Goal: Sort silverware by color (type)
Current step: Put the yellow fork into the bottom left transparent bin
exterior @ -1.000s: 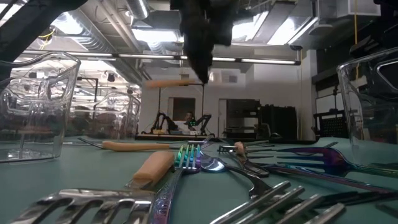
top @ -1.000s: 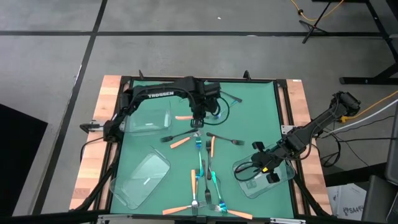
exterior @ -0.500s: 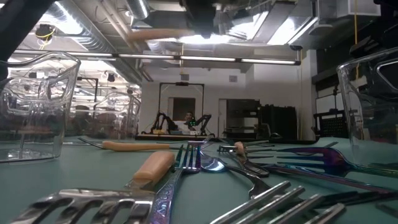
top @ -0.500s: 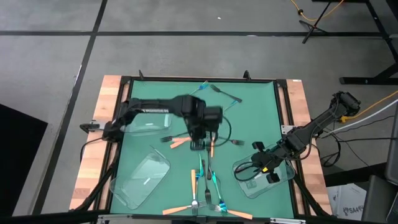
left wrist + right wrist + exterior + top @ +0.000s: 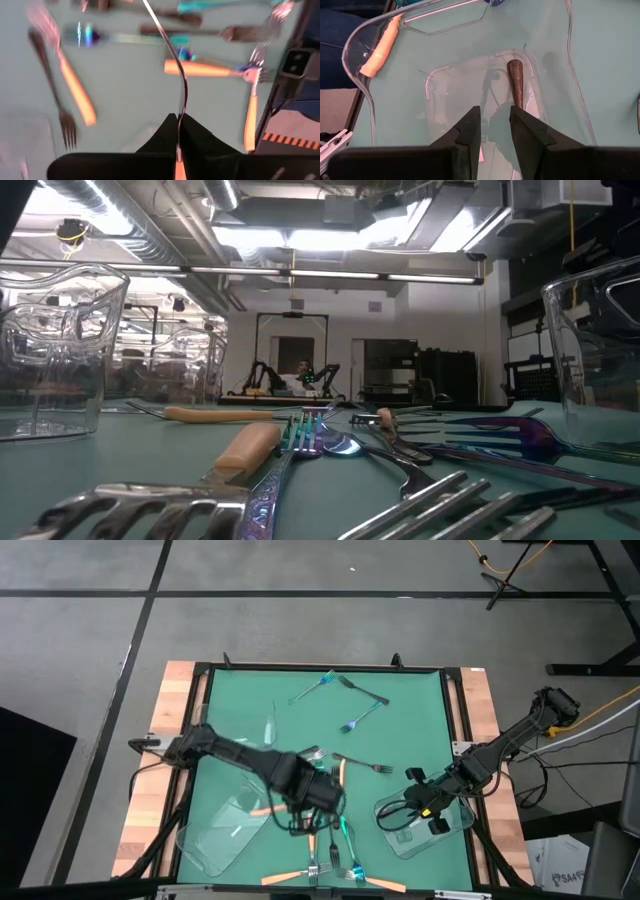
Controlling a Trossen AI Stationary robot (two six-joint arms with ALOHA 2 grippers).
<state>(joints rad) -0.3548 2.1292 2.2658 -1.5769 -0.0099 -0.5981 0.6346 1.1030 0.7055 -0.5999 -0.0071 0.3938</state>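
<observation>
My left gripper hangs over the table's near middle, beside the near left clear tray, shut on an orange-handled fork. Other forks lie flat on the green mat: orange ones, a teal one, a dark one, and blue and dark ones by the far edge. My right gripper waits open above the right tray, where a dark handle lies. My left gripper pinches the orange-handled fork between its two shut fingers, about where the orange handle meets the metal neck. The neck runs on past the fingertips and its tines leave the picture. The fork is lifted clear of the mat.
Three clear trays stand on the mat: far left, near left, and right. In the low view forks crowd the near mat between tray walls. Black frame rails and wooden strips border the mat.
My left gripper has carried the orange-handled fork from the table's far middle toward the near edge and a little left, rising out of the low view. It has stayed shut on the fork.
</observation>
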